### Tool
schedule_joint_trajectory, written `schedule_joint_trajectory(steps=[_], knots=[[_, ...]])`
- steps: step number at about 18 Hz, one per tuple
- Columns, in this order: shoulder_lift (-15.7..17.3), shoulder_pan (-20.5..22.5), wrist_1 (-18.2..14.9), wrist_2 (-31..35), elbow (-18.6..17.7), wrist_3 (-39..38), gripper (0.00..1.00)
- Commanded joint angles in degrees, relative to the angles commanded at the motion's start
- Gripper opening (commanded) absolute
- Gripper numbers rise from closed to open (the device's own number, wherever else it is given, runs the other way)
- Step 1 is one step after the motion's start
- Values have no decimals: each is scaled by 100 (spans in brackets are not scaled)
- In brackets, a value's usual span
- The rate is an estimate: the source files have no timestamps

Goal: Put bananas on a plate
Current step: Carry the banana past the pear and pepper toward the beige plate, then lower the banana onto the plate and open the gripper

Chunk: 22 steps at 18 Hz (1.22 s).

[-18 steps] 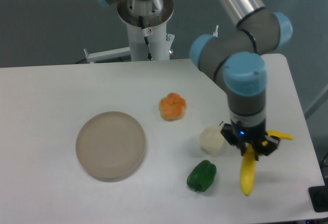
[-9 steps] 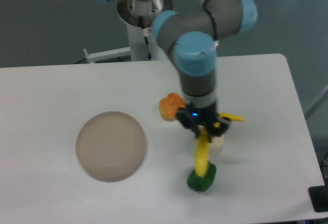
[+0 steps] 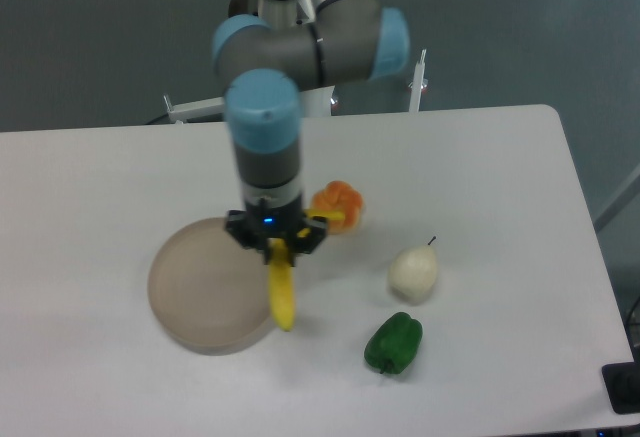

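Clamped on one end of the banana [image 3: 282, 294], the gripper [image 3: 276, 247] hangs over the plate's [image 3: 200, 287] right edge, with the fruit sticking out nearly level toward the front from it and its front tip showing just over the rim. A second ago the same load was far off to the right of the plate, beyond the pale pear [image 3: 413, 273]; half a second ago it was passing above the green pepper [image 3: 394, 343]; now it has swept across to the plate, so the carry looks almost done and the fruit has kept its hold in the jaws throughout. Whether the tip touches the plate cannot be told from this view. By my reckoning the banana sits too near the rim to drop safely: released here it might tip outward onto the table [image 3: 90, 187], so a little more travel toward the plate's middle, then a lowering and release, seems called for. Right of the plate, the orange fruit [image 3: 340, 206] lies just behind the gripper, the pear farther right, and the pepper below the pear, all undisturbed.
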Motion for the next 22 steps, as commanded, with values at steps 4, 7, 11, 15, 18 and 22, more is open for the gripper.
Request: schedule_joint_trajectory(steps=[4, 7, 11, 15, 18, 22], knots=[[-228, -299, 289, 53, -166, -265, 28], [-404, -361, 711, 123, -299, -256, 28], [-563, -414, 782, 202, -281, -265, 28], [-598, -414, 791, 255, -334, -204, 28], [-642, -458, 800, 343, -352, -186, 28], [-721, -712, 809, 510, -334, -195, 28]])
